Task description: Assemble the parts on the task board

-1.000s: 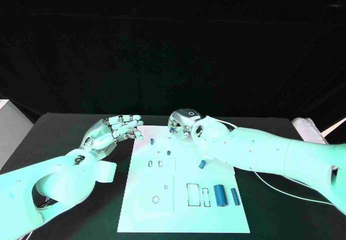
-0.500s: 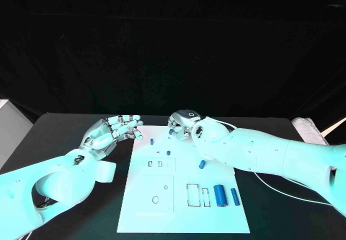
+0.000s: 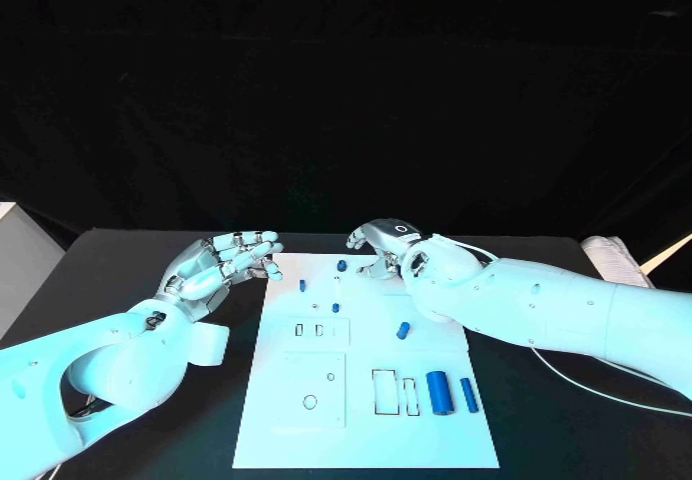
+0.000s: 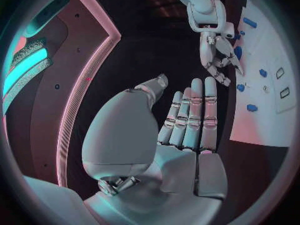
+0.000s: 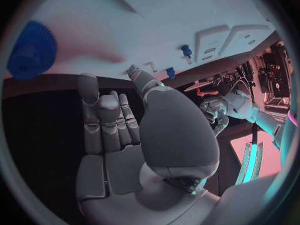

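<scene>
Both hands, the left hand (image 3: pixel 221 264) and the right hand (image 3: pixel 387 244), hover empty with fingers apart at the far end of the task board (image 3: pixel 289 420), apparently poised to pick among the blue parts (image 3: pixel 440 391) lying on it.

Dim room w/ black backdrop, teal-lit centre, pink glow & fisheye warp at wrist cams.

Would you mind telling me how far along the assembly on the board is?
Early. The left hand and right hand hold nothing. Small blue parts dot the far half of the task board. Two blue cylinders still lie loose beside empty slots.
</scene>
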You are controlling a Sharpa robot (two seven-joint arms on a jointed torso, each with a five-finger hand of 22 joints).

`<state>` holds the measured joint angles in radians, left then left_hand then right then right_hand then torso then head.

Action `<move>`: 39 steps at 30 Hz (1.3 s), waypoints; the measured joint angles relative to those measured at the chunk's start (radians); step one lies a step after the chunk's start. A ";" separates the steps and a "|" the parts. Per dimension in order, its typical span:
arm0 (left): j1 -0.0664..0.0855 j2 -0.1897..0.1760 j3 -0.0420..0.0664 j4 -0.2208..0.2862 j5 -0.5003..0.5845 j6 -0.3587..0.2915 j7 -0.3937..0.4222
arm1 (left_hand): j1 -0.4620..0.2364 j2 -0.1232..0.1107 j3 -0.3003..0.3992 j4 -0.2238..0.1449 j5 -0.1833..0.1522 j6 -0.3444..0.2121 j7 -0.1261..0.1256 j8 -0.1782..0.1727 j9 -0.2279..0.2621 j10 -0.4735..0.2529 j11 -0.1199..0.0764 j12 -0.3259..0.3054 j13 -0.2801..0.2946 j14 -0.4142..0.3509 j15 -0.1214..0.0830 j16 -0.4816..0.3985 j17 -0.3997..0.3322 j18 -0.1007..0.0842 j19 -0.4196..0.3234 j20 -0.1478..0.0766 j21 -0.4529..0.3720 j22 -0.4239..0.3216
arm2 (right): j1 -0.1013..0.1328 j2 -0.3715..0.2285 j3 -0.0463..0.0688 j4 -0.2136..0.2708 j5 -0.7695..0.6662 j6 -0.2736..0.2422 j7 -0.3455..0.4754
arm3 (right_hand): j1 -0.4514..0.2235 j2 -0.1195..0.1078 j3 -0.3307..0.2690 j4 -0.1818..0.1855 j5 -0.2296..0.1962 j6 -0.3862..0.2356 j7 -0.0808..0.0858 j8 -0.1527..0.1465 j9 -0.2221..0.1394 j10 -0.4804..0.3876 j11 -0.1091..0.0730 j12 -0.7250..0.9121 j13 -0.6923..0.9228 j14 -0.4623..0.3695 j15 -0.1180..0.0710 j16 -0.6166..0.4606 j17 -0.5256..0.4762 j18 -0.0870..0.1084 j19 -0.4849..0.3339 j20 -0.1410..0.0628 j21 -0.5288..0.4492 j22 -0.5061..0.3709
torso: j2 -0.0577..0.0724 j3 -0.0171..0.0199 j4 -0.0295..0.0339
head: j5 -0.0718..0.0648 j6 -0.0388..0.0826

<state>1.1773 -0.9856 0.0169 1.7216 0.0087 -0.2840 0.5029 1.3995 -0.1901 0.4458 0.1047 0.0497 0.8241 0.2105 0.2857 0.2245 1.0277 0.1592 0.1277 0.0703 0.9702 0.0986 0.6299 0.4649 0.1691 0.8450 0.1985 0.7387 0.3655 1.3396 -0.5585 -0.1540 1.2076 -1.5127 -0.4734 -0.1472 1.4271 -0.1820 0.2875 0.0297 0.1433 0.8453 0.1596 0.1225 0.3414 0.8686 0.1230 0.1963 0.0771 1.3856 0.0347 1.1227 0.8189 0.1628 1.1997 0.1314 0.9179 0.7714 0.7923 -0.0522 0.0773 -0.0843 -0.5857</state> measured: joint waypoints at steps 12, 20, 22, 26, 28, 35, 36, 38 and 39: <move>0.000 0.001 0.000 -0.011 0.000 0.000 0.000 | 0.000 0.000 0.000 0.000 0.000 0.000 0.000 0.000 0.000 0.000 0.000 0.000 0.000 0.000 0.000 0.000 0.000 0.000 -0.004 -0.004 0.000 0.001 | 0.034 -0.259 0.010 0.194 0.141 -0.018 -0.009 | -0.048 -0.034 0.030 0.073 0.036 0.048 0.009 0.000 0.001 0.292 -0.017 0.149 0.046 0.083 -0.034 0.186 0.250 -0.055 0.182 -0.029 0.288 0.345 | -0.010 0.0098 -0.0215 | -0.005 0.009; 0.000 0.003 0.000 -0.016 0.000 0.001 0.000 | 0.000 0.000 0.000 0.000 0.000 0.000 0.000 0.000 0.000 0.000 0.000 0.000 0.000 -0.004 0.004 0.000 0.001 0.000 -0.004 -0.004 0.000 0.002 | 0.038 -0.289 0.011 0.189 0.205 0.019 -0.020 | -0.011 -0.040 -0.105 0.142 0.058 0.021 -0.011 0.037 0.025 0.395 -0.063 0.792 0.740 0.079 -0.051 0.325 0.462 -0.096 0.250 -0.045 0.444 0.525 | -0.012 0.0168 -0.0281 | -0.004 0.008; 0.000 0.004 0.000 -0.016 0.000 0.002 -0.001 | 0.000 0.000 0.000 0.000 0.000 0.000 0.000 0.000 0.000 0.000 0.000 0.000 0.000 -0.004 0.004 0.000 0.001 0.000 -0.004 -0.004 0.000 0.002 | 0.038 -0.287 0.011 0.178 0.221 0.036 -0.025 | 0.007 -0.035 -0.135 0.172 0.058 0.008 -0.002 0.052 0.032 0.449 -0.056 1.027 1.010 0.082 -0.041 0.365 0.485 -0.102 0.264 -0.038 0.484 0.535 | -0.012 0.0174 -0.0281 | -0.003 0.007; 0.000 0.005 0.000 -0.018 0.000 0.003 -0.001 | 0.000 0.000 0.000 0.000 0.000 0.000 0.000 0.000 0.000 0.000 0.000 0.000 0.000 -0.004 0.004 0.000 0.001 0.000 -0.004 -0.004 0.000 0.002 | 0.037 -0.267 0.010 0.153 0.240 0.069 -0.035 | 0.019 -0.031 -0.156 0.222 0.064 -0.011 0.013 0.077 0.040 0.559 -0.044 1.236 1.224 0.083 -0.033 0.412 0.489 -0.118 0.266 -0.030 0.545 0.537 | -0.012 0.0174 -0.0268 | -0.003 0.004; 0.000 0.006 0.000 -0.018 0.000 0.004 -0.001 | 0.000 0.000 0.000 0.000 0.000 0.000 0.000 0.000 0.000 0.000 0.000 0.000 0.000 -0.004 0.004 0.000 0.001 0.000 -0.004 -0.004 0.000 0.002 | 0.034 -0.253 0.010 0.139 0.249 0.084 -0.039 | 0.022 -0.033 -0.162 0.236 0.066 -0.015 0.014 0.082 0.042 0.575 -0.039 1.263 1.230 0.083 -0.033 0.417 0.489 -0.118 0.263 -0.027 0.552 0.537 | -0.012 0.0170 -0.0259 | -0.003 0.003; 0.000 0.007 0.000 -0.019 0.000 0.007 -0.001 | 0.000 0.000 0.003 -0.003 0.000 0.000 0.000 0.000 0.000 0.000 0.000 0.000 0.000 -0.004 0.004 0.000 0.001 0.000 -0.004 -0.004 0.004 0.004 | 0.023 -0.216 0.009 0.098 0.265 0.121 -0.052 | 0.028 -0.028 -0.166 0.248 0.076 -0.018 0.017 0.086 0.043 0.593 -0.035 1.294 1.231 0.079 -0.029 0.425 0.489 -0.118 0.267 -0.024 0.571 0.537 | -0.010 0.0157 -0.0207 | -0.004 0.000; 0.000 0.007 0.000 -0.019 0.000 0.007 -0.001 | 0.000 0.000 0.003 -0.003 0.000 0.000 0.000 0.000 0.000 0.000 0.000 0.000 0.000 -0.004 0.004 0.000 0.001 0.000 -0.004 -0.004 0.004 0.004 | 0.022 -0.212 0.009 0.093 0.266 0.123 -0.053 | 0.028 -0.028 -0.166 0.248 0.076 -0.018 0.017 0.086 0.043 0.593 -0.035 1.294 1.231 0.079 -0.029 0.429 0.489 -0.118 0.267 -0.024 0.571 0.537 | -0.009 0.0157 -0.0197 | -0.004 0.000; 0.000 0.007 0.000 -0.019 0.000 0.007 -0.002 | 0.000 0.000 0.003 -0.003 0.000 0.000 0.000 0.000 0.000 0.000 0.000 0.000 0.000 -0.004 0.004 0.000 0.001 0.000 -0.004 -0.004 0.004 0.004 | 0.019 -0.201 0.009 0.081 0.268 0.129 -0.056 | 0.028 -0.028 -0.166 0.248 0.081 -0.018 0.017 0.086 0.043 0.593 -0.035 1.294 1.231 0.079 -0.029 0.429 0.489 -0.118 0.267 -0.024 0.571 0.537 | -0.008 0.0159 -0.0183 | -0.006 0.000; 0.000 0.007 0.000 -0.019 0.000 0.008 -0.002 | 0.000 0.000 0.003 -0.003 0.000 0.000 0.000 0.000 0.000 0.000 0.000 0.000 0.000 -0.004 0.004 0.000 0.001 0.000 -0.004 -0.004 0.004 0.004 | 0.018 -0.196 0.009 0.076 0.268 0.131 -0.058 | 0.028 -0.028 -0.165 0.249 0.081 -0.018 0.017 0.087 0.043 0.593 -0.035 1.294 1.231 0.079 -0.029 0.429 0.489 -0.120 0.267 -0.024 0.572 0.537 | -0.008 0.0162 -0.0182 | -0.007 0.000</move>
<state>1.1774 -0.9788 0.0166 1.7026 0.0085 -0.2764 0.5013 1.3995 -0.1901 0.4486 0.1019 0.0497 0.8241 0.2105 0.2857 0.2245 1.0277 0.1592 0.1277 0.0703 0.9666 0.1022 0.6299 0.4655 0.1690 0.8414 0.1950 0.7428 0.3690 1.3579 -0.7550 -0.1454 1.2839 -1.2449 -0.3427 -0.2047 1.4546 -0.2095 0.1224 0.2783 0.2244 0.8270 0.1768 0.2097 0.3839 1.4620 0.0880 1.4907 1.3082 1.4651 0.0057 1.5517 1.3081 0.0431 1.4662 0.1077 1.4898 1.3081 0.7845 -0.0360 0.0591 -0.0908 -0.5862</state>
